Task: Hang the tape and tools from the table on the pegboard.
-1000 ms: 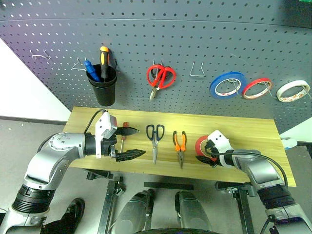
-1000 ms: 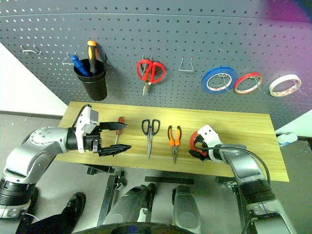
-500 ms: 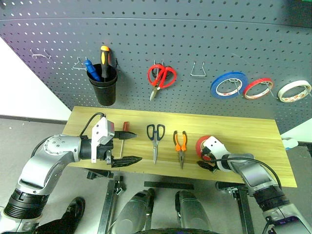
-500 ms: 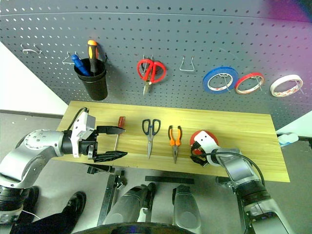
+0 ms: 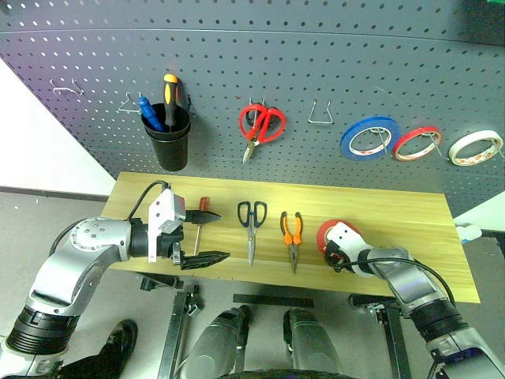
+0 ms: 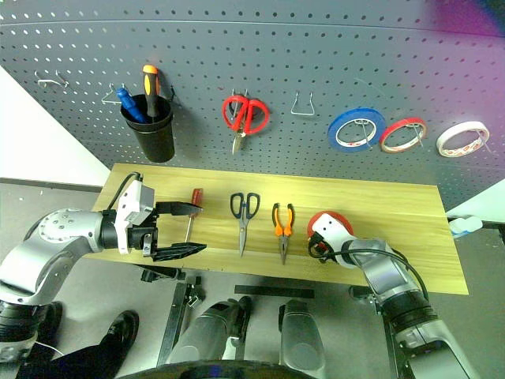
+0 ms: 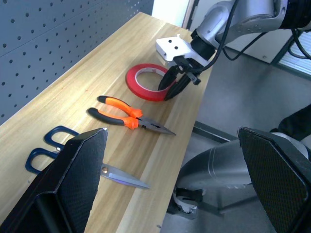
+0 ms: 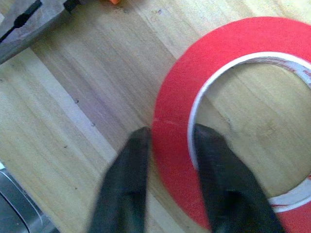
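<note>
Two black fingers of my right gripper (image 8: pixel 167 160) are clamped across the band of the tape (image 8: pixel 233 121), one outside, one inside the ring, at the lower right of the table (image 5: pixel 410 213) in the head view. I think I should lift straight up first, then carry it toward the pegboard (image 5: pixel 316 47). My left gripper (image 5: pixel 207 236) hangs wide apart at lower left, holding nothing. Pliers (image 5: pixel 291 234), scissors (image 5: pixel 251 221) and red screwdriver (image 5: pixel 201 213) lie in a row beside; nothing blocks the way.
</note>
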You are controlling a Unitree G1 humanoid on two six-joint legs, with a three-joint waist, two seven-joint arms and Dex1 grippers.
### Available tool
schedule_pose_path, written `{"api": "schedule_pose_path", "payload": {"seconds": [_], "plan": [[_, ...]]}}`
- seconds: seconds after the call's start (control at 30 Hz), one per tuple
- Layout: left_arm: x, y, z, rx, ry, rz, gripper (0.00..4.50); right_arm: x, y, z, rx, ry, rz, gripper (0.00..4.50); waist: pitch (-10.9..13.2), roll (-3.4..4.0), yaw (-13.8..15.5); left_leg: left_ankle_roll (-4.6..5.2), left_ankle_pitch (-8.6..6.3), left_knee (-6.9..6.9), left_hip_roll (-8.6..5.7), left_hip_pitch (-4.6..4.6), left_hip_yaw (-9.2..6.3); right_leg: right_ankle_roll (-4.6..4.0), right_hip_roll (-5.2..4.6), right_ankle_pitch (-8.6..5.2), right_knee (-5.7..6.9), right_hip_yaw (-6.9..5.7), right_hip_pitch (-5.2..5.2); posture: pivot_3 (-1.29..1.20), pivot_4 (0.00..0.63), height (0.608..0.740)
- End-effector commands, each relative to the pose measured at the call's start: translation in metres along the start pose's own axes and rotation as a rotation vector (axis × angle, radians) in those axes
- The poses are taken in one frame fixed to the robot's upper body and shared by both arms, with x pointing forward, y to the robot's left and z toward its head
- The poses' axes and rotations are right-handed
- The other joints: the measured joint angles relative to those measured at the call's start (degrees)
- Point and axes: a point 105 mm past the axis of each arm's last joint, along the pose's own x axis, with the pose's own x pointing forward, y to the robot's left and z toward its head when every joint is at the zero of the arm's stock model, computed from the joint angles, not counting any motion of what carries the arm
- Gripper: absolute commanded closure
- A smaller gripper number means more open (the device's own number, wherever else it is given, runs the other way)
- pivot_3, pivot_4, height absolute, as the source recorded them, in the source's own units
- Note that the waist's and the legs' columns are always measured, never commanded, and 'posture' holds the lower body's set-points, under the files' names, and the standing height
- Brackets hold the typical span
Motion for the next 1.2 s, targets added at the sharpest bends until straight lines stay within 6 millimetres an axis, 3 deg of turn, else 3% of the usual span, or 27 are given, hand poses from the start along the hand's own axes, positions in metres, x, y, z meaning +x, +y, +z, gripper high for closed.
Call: {"api": "schedule_pose_path", "payload": {"seconds": [0.03,0.2,0.3,0.5,0.73,0.87,0.93,1.2], "plan": [[-0.001,-0.001,0.010,0.040,-0.020,0.000,0.00,-0.001,-0.004,-0.008,0.010,0.029,-0.016,3.82,0.00,0.00,0.00,0.00,0.00,0.00,0.00,0.00,0.00,0.00,0.00,0.00,0.00,0.00,0.00,-0.07,0.226,0.740],[0.000,0.001,0.009,0.031,-0.025,0.005,0.00,-0.002,-0.005,-0.007,0.031,0.015,-0.004,3.82,0.00,0.00,-0.01,-0.01,0.00,0.00,0.00,0.00,0.00,0.00,0.00,0.00,0.00,0.00,0.01,-0.07,0.220,0.740],[0.000,0.003,0.008,0.033,-0.030,0.011,0.00,-0.009,-0.003,0.005,0.143,-0.073,0.046,3.82,0.00,0.00,0.09,-0.01,0.01,0.00,0.00,0.00,0.00,0.00,0.00,0.00,0.01,0.00,0.01,-0.08,0.213,0.740],[0.001,0.008,0.008,0.039,-0.040,0.026,0.00,-0.034,-0.010,0.025,0.256,-0.264,0.085,3.82,0.00,0.01,-0.02,-0.14,0.09,-0.05,0.00,-0.01,0.00,0.00,0.01,0.00,0.01,0.00,0.06,-0.10,0.193,0.740],[0.002,0.015,0.010,0.052,-0.052,0.035,0.00,-0.061,-0.016,0.033,0.391,-0.500,0.045,3.82,-0.02,0.02,-0.04,-0.24,0.15,-0.04,0.01,-0.01,0.02,0.01,0.02,0.01,0.05,0.00,0.11,-0.12,0.171,0.740],[0.006,0.022,0.014,0.062,-0.070,0.036,0.00,-0.074,-0.020,0.025,0.506,-0.568,0.010,3.82,-0.06,0.02,-0.10,-0.26,0.17,0.00,0.01,-0.01,0.03,0.02,0.03,0.01,0.05,0.00,0.12,-0.14,0.154,0.740],[0.008,0.025,0.015,0.067,-0.073,0.034,0.00,-0.085,-0.028,0.029,0.511,-0.679,-0.065,3.82,-0.23,0.06,-0.19,-0.27,0.17,0.04,0.01,-0.01,0.05,0.03,0.03,0.02,0.07,0.00,0.11,-0.15,0.148,0.740],[0.017,0.037,0.024,0.089,-0.111,0.016,0.00,-0.113,-0.052,0.007,0.570,-0.791,-0.285,3.82,-0.91,0.30,-1.32,-0.46,0.30,0.08,0.01,0.00,0.09,0.02,0.05,0.02,0.30,0.02,0.11,-0.20,0.113,0.740]]}}
